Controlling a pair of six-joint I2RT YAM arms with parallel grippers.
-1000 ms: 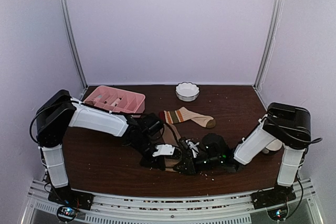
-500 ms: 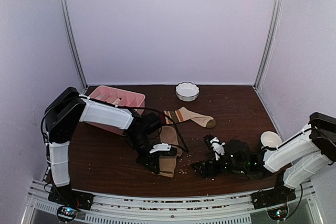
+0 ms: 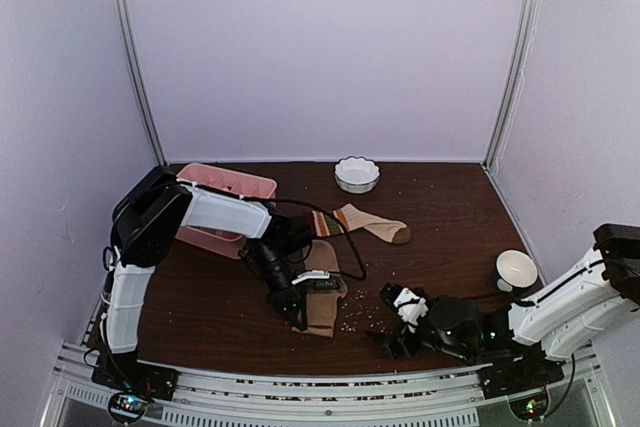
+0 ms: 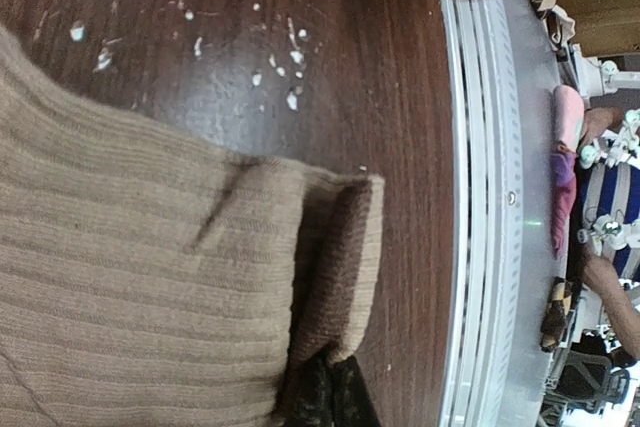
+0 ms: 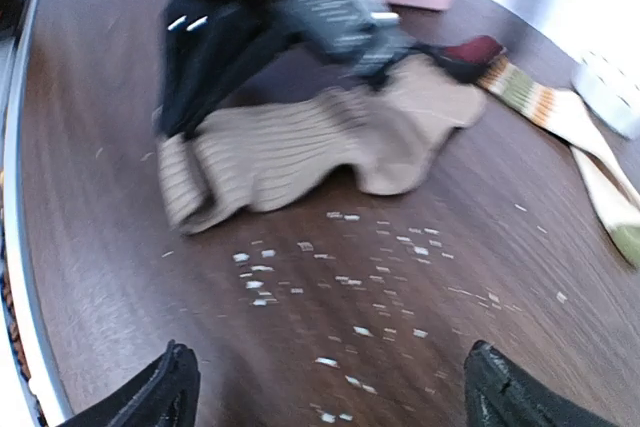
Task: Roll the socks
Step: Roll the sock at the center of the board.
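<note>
The plain tan ribbed sock [image 3: 325,315] lies lengthwise at the front middle of the table, its near end folded over [image 4: 340,257]. My left gripper [image 3: 301,314] is shut on that folded edge, its dark fingertips [image 4: 330,392] pinching the knit. The striped sock [image 3: 372,223] lies flat behind it, the tan sock's far end lying over its cuff [image 5: 470,50]. My right gripper [image 3: 400,322] hovers low to the right of the tan sock [image 5: 300,147], apart from it. It is open wide [image 5: 335,397], with only bare table between its fingers [image 5: 170,392].
A pink compartment tray [image 3: 225,192] stands at the back left under the left arm. A white scalloped bowl [image 3: 357,174] sits at the back middle, a white cup [image 3: 515,267] at the right edge. Small white crumbs [image 3: 355,319] lie scattered between the grippers.
My right gripper has opened, let go of the tan sock and pulled back to the right. My left gripper stays shut on the sock's near end.
</note>
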